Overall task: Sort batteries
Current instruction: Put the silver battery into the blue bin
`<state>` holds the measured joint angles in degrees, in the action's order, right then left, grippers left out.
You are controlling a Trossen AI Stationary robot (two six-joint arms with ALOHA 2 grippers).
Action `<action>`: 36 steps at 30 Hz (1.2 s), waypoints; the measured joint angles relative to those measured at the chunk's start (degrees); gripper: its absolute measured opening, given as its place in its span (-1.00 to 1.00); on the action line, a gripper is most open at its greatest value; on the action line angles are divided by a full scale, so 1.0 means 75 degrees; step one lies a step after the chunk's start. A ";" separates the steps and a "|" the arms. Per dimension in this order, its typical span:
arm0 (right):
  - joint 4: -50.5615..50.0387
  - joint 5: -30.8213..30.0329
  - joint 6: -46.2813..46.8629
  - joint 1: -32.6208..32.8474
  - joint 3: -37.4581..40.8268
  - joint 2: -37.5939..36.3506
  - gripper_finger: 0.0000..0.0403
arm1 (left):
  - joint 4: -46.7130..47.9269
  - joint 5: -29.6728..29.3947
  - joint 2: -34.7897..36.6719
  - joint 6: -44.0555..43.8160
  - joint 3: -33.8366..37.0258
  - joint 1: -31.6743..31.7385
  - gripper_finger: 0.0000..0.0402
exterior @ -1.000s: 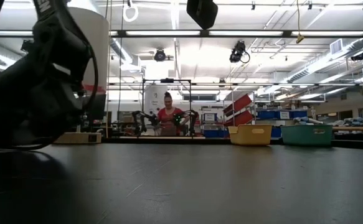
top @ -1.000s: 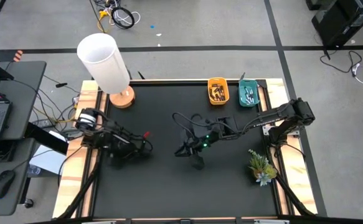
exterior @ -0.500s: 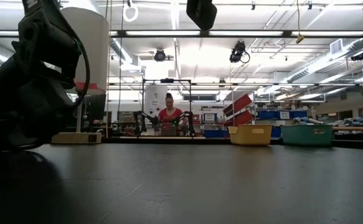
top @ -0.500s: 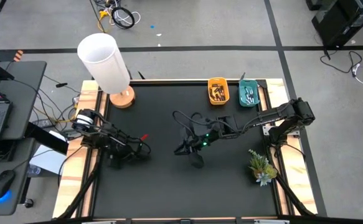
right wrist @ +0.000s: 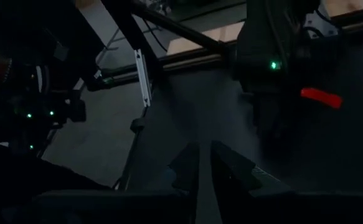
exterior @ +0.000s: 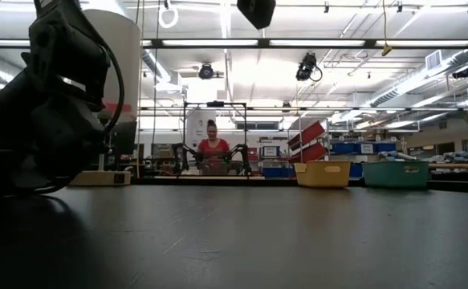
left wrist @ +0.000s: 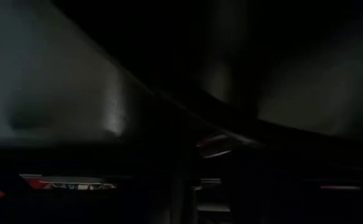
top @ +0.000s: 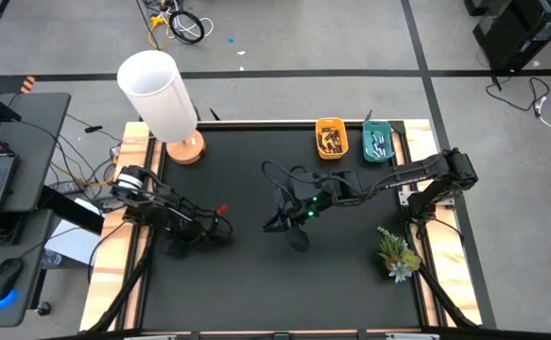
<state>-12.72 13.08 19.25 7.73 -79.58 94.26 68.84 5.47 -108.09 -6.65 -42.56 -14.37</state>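
My left jaws sit low on the worktop; my wrist view is dark, so their opening I cannot tell. My right jaws hang mid-worktop, nearly closed and empty. Batteries in the far trays are hard to make out.

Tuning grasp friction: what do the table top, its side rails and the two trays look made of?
Table top: matte black mat, possibly rubber or foam; barely any glare. Side rails: pale bare wood, grain-like tone. Yellow tray and teal tray: probably moulded plastic, solid uniform colour.
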 joint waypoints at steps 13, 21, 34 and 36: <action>-0.0544 -0.0124 -0.0235 -0.0013 -0.0235 -0.0001 -0.76 | 0.0093 -0.0616 -0.0015 -0.0583 -0.0310 -0.0006 -0.83; -0.0544 -0.0134 -0.0331 -0.0104 -0.0235 -0.0001 -0.76 | 0.0065 -0.1253 0.0222 -0.0844 -0.0597 0.0160 -0.83; -0.0753 -0.0134 -0.0542 -0.0167 -0.0235 -0.0027 -0.76 | -0.0263 -0.2004 0.1715 -0.1493 -0.1655 0.0684 -0.83; -0.0931 -0.0134 -0.0625 -0.0241 -0.0235 -0.0114 -0.76 | -0.0174 -0.2064 0.1909 -0.1556 -0.1836 0.0795 -0.83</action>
<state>-19.70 12.08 14.56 5.92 -81.34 93.41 67.54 -10.01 -93.77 -18.31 -56.33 -8.41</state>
